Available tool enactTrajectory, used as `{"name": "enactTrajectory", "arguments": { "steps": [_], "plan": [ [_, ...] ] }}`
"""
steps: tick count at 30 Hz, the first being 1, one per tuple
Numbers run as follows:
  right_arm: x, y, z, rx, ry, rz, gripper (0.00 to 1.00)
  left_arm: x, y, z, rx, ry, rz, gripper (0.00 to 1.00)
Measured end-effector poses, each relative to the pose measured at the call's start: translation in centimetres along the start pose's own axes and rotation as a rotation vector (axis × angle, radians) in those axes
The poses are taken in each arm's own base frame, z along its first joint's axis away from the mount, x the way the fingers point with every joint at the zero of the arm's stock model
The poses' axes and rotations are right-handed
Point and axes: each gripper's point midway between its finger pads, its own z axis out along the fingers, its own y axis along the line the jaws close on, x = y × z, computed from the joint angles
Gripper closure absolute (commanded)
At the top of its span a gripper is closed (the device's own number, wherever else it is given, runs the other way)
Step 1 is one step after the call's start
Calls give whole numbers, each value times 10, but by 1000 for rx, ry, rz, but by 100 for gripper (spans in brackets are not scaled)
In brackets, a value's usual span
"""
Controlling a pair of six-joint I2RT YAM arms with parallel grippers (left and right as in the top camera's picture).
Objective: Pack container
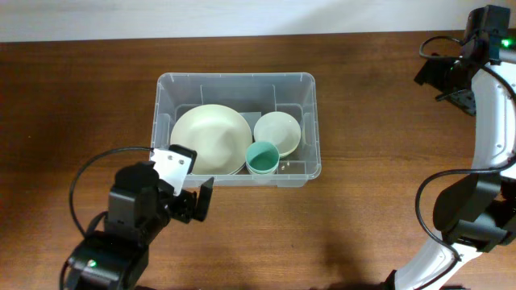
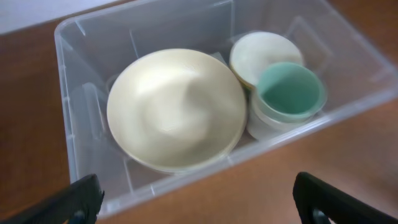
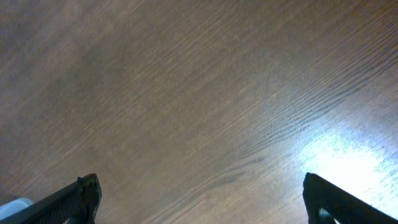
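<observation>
The clear plastic container (image 1: 165, 89) stands at the middle of the table. In it lie a large cream plate (image 1: 210, 138), a small cream bowl (image 1: 277, 131) and a teal cup (image 1: 262, 157). The left wrist view shows the container (image 2: 74, 93) with the plate (image 2: 177, 109), bowl (image 2: 264, 50) and cup (image 2: 291, 92). My left gripper (image 1: 193, 201) is open and empty, just in front of the container's near left corner; it also shows in the left wrist view (image 2: 199, 202). My right gripper (image 3: 202, 199) is open and empty over bare wood; its arm (image 1: 455, 76) is at the far right.
The brown wooden table (image 1: 371, 161) spreads all round the container. A white wall strip runs along the far edge (image 1: 242, 16). The right arm's base and cables (image 1: 468, 209) stand at the right edge.
</observation>
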Motion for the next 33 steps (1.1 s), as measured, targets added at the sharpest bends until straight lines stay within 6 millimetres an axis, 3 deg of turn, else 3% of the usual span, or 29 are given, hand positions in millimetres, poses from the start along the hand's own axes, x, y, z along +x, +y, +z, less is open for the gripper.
{"name": "enactTrajectory", "arguments": {
  "steps": [4,9,14,21,33],
  "plan": [
    [0,0,0,0,0,0,1,-2,27,17,-92,-182,-22,0],
    [0,0,0,0,0,1,1,-9,55,3,-208,-435,-34,0],
    [0,0,0,0,0,0,1,3,54,-9,-248,-592,4,0],
    [0,0,0,0,0,0,1,0,49,-33,-283,-783,54,0],
    [0,0,0,0,0,0,1,8,57,-51,-354,-888,62,0]
  ]
}}
